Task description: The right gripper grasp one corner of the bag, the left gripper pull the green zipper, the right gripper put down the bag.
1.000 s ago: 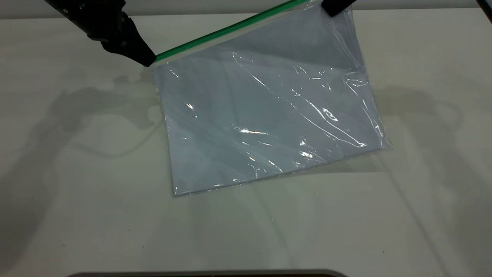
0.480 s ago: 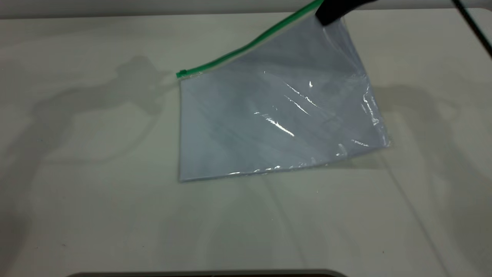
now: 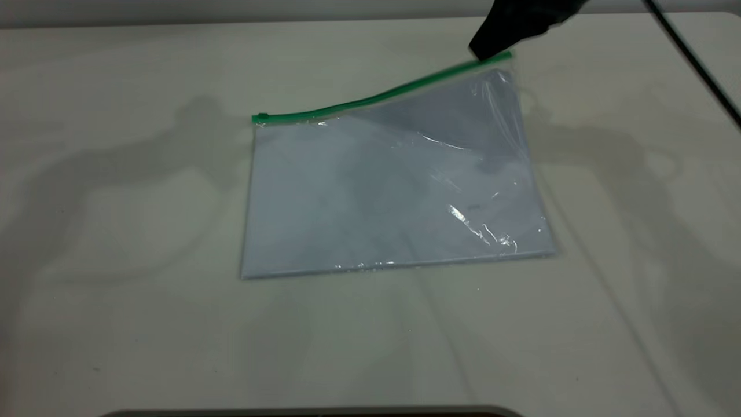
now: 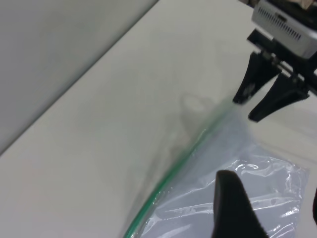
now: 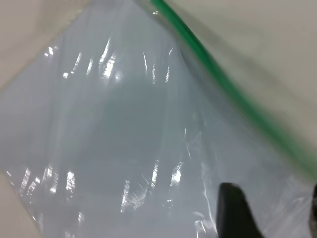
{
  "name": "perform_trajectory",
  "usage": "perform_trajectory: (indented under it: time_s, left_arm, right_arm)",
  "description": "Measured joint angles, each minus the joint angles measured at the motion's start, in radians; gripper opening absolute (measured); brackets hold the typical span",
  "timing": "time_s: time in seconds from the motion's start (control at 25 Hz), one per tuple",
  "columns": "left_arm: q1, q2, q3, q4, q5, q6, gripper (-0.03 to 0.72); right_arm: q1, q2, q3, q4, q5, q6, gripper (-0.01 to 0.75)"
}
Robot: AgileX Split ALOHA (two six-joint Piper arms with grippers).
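Observation:
The bag (image 3: 393, 191) lies almost flat on the table, bluish-white sheets inside. The green zipper (image 3: 376, 98) runs along its far edge, with the slider tab (image 3: 261, 117) at the left end. The corner of the bag (image 3: 508, 57) at the right end of the strip sits just below my right gripper (image 3: 480, 52). In the left wrist view the right gripper (image 4: 247, 108) shows its jaws apart, beside the strip's end (image 4: 218, 119). Its own view (image 5: 272, 218) shows open jaws over the bag (image 5: 124, 124). My left gripper (image 4: 272, 218) is open above the bag and is out of the exterior view.
The pale table (image 3: 116, 289) lies bare around the bag. A black cable (image 3: 694, 63) trails from the right arm across the far right corner. A dark rim (image 3: 312, 412) runs along the near edge.
The left gripper left the slider end and went out of the exterior view. The right gripper came down with the corner; the bag dropped from raised to nearly flat, and the right jaws stand apart.

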Motion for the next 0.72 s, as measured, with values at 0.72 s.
perform_trajectory:
  time_s: [0.72]
  left_arm:
    - [0.003, -0.633, 0.005, 0.707, 0.267, -0.884, 0.452]
  right_arm:
    - [0.000, -0.916, 0.011, -0.445, 0.539, 0.807, 0.425]
